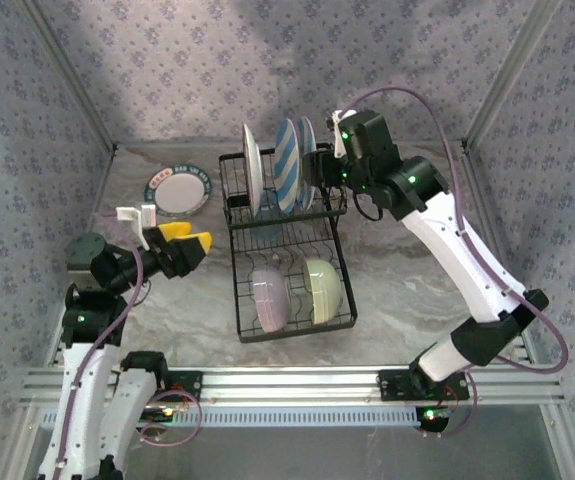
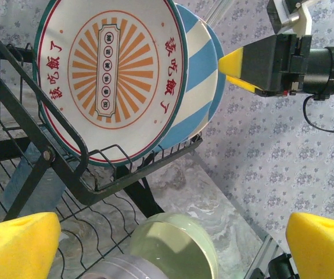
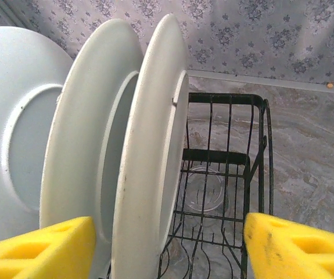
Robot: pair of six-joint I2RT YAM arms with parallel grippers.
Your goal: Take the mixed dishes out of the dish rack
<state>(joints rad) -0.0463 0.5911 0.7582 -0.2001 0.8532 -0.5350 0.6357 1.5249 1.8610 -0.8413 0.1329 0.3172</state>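
The dish rack [image 1: 289, 250] stands on the bench [image 1: 407, 290], between the two hands. In its raised far section three plates stand upright on edge, side by side. The blue plate [image 1: 308, 148] is the one closest to the right hand [image 3: 169, 247]. The striped plate [image 2: 198, 75] comes next, and the cream plate [image 2: 111, 75], with its orange sunburst centre, stands farthest from that hand.

The right hand is open. Its yellow fingers [image 3: 294, 247] straddle the rim of the blue plate, and a clear gap shows between the plate and the finger on the right of the wrist view. Past those fingers, down through the wires, a clear cup [image 3: 204, 189] sits low in the rack.

In the near section the lavender bowl [image 1: 270, 292] and the yellow-green bowl [image 1: 323, 288] rest tilted, side by side. The lavender one is on the side toward the left hand [image 1: 192, 238].

The left hand hovers just beside the rack's left edge with its jaws spread wide and nothing in them, pointing at the rack. Beyond it, on the bench, lies a white plate with a teal rim [image 1: 178, 190], apart from the rack.
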